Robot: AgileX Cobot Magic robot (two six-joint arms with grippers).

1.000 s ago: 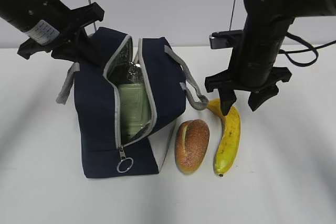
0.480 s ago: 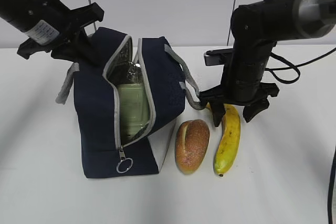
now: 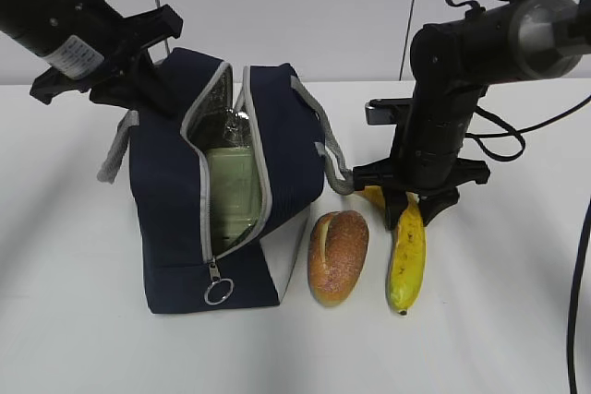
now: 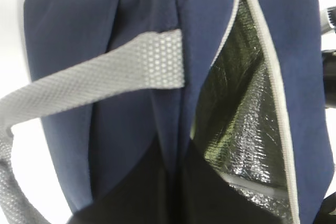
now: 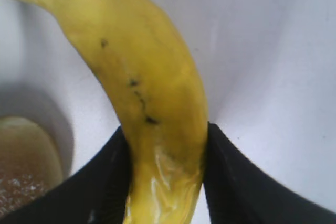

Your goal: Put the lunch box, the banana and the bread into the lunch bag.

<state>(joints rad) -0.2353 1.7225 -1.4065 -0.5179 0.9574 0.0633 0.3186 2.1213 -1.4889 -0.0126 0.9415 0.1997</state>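
Navy bag: lunch bag (image 3: 175, 200) stands unzipped on the desk (image 3: 499, 339), soft-sided and floppy; lunch box (image 3: 233, 193) already inside.
Left arm: reaches in from the upper left; left pincer (image 3: 138, 80) is clamped shut on the bag's back edge, likely holding the mouth open.
Right arm: stands nearly upright over the fruit, right pincer (image 5: 167, 145) pressed on both flanks of it.
Banana: banana (image 3: 404, 260) lies on the desk; light, soft-skinned, bruises easily, so grip gently near mid-length.
Bread: bread (image 3: 338, 254) sits between bag and banana, light, crushable.
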